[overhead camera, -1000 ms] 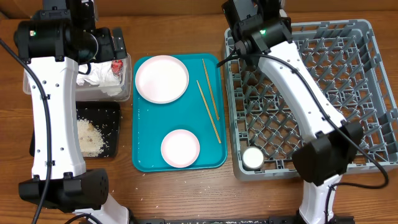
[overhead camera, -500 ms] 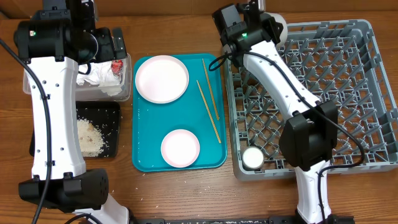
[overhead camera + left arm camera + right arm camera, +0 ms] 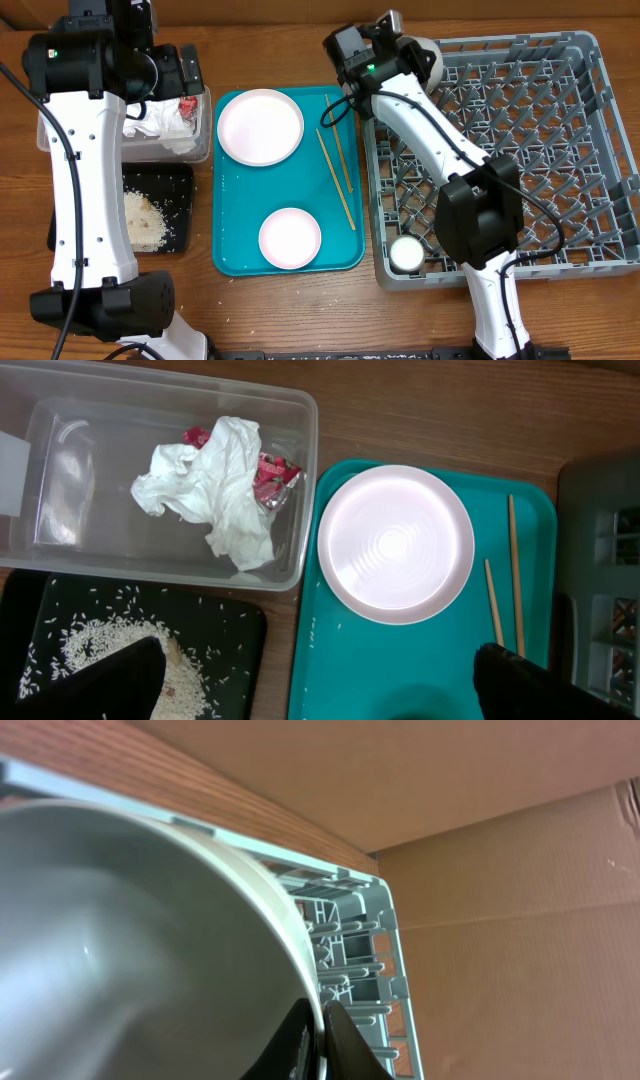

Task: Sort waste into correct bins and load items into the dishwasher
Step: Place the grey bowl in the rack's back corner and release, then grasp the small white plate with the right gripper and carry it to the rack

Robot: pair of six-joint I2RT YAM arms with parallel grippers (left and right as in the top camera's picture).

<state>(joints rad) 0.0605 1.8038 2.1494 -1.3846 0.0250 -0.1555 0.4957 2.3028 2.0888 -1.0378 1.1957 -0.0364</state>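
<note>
My right gripper [image 3: 322,1016] is shut on the rim of a white bowl [image 3: 130,940], held tilted over the far left corner of the grey dish rack [image 3: 500,150]; the bowl shows in the overhead view [image 3: 427,55] beside the gripper [image 3: 395,45]. My left gripper [image 3: 315,690] is open and empty, high above the clear tub [image 3: 60,480] and the teal tray [image 3: 400,660]. The tub holds crumpled napkins [image 3: 220,485] with red wrappers [image 3: 270,468]. Rice [image 3: 100,645] lies in the black tray [image 3: 175,180]. A white plate [image 3: 260,127], a small pink plate [image 3: 290,238] and two chopsticks [image 3: 335,165] lie on the teal tray.
A small white cup [image 3: 407,253] stands in the rack's near left corner. A few rice grains lie on the teal tray and on the wooden table [image 3: 290,310]. A cardboard wall [image 3: 500,920] stands behind the rack.
My right wrist has swung left along the rack's far edge with the bowl, which now shows beside it. The left arm has not moved.
</note>
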